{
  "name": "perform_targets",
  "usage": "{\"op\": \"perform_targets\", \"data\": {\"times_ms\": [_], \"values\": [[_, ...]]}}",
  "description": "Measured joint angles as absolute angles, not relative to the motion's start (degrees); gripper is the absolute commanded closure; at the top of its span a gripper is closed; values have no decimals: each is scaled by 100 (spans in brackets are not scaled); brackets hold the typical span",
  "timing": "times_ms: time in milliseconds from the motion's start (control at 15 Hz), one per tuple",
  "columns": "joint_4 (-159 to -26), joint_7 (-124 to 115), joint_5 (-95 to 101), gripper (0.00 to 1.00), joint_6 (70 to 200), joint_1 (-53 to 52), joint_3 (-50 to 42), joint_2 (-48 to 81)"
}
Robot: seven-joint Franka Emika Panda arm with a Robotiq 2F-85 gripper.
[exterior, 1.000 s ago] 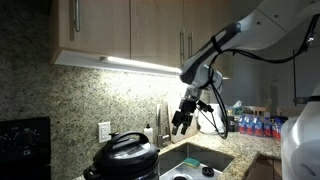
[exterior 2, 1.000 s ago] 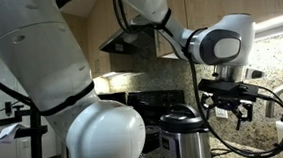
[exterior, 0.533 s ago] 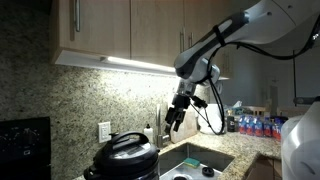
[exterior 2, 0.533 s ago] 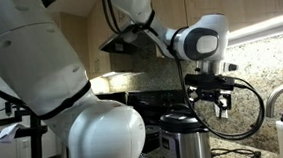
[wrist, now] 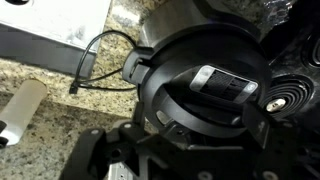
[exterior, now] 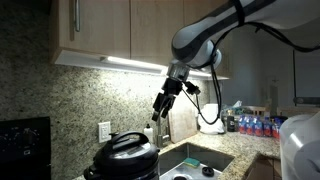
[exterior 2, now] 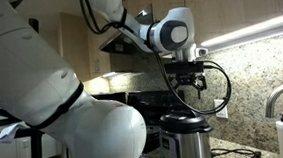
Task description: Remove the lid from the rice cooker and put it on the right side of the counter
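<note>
We see the pincer (exterior: 160, 106) spread wide and empty, hanging mid-frame above the lid (exterior: 125, 146) and clear of it. The lid sits on the rice cooker (exterior: 124, 163) at lower left in an exterior view, on the counter (wrist: 40, 72).

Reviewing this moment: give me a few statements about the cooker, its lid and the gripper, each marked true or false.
1. The lid sits on the rice cooker. True.
2. The gripper is shut on the lid's handle. False: it hangs open above the cooker, holding nothing.
3. A sink is set in the counter beside the cooker. True.
4. The under-cabinet light is off. False: it is lit.
</note>
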State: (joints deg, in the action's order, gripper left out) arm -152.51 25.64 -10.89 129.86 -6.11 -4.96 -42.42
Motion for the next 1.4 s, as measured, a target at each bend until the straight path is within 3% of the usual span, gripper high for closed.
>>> {"op": "perform_targets", "data": {"times_ms": [333,600,1400], "values": [[-15232,2557,-1069,0,13443,-1136,-337,-3992],[-15288,2325,-529,0,14538,-1161,32,-3489],[-15506,-331,2026,0,16271,254,1520,-2687]]}}
